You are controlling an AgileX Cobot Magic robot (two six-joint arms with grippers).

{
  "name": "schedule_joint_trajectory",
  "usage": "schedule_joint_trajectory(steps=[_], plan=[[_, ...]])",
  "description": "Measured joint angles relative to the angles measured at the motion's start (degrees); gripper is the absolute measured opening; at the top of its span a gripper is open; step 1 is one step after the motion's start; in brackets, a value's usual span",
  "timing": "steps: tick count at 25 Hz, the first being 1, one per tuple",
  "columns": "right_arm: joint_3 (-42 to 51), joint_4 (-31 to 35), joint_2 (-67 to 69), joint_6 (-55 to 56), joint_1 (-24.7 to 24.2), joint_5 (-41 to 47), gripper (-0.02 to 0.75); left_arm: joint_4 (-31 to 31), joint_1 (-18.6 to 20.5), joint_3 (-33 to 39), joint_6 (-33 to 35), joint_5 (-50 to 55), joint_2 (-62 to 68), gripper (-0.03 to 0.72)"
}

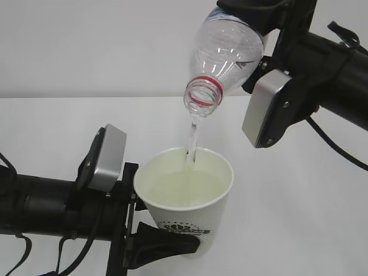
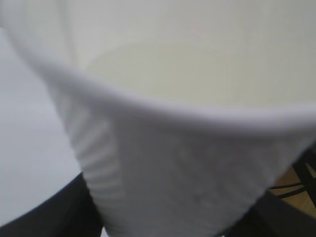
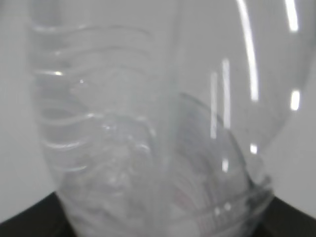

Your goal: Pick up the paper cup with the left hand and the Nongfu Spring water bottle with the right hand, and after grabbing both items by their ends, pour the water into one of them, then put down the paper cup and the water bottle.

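we saw the left end effector (image 1: 150,237) grasping the paper cup (image 1: 187,198) low on its side, one black finger (image 1: 167,241) wrapped across the front just beside the dark green logo. cup was upright, held at the left-centre above the white worktop (image 1: 299,218); whether its base touched the worktop we couldn't tell. the water (image 1: 184,188) in it looked pale yellowish and sat fairly high. the right end effector (image 1: 261,26) was clamped on the nongfu spring water bottle (image 1: 221,60), tilted neck-down at the upper right, open mouth and red neck ring directly above the cup, not touching it. a thin stream (image 1: 192,138) ran from the mouth into the cup. left wrist view was filled by the blurred cup rim (image 2: 187,111); right wrist view by the clear bottle wall (image 3: 148,138).
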Motion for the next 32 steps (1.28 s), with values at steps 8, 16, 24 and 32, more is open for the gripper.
schedule_joint_trajectory(steps=[8,16,24,32], plan=[[0.0,0.1,0.0,1.0,0.0,-0.1,0.451,0.1,0.0,0.0,0.0,0.0,0.0,0.459],[0.0,0.2,0.0,5.9,0.0,-0.2,0.451,0.1,0.0,0.0,0.0,0.0,0.0,0.459],[0.0,0.3,0.0,10.4,0.0,-0.2,0.451,0.1,0.0,0.0,0.0,0.0,0.0,0.459],[0.0,0.4,0.0,15.5,0.0,-0.3,0.451,0.1,0.0,0.0,0.0,0.0,0.0,0.459]])
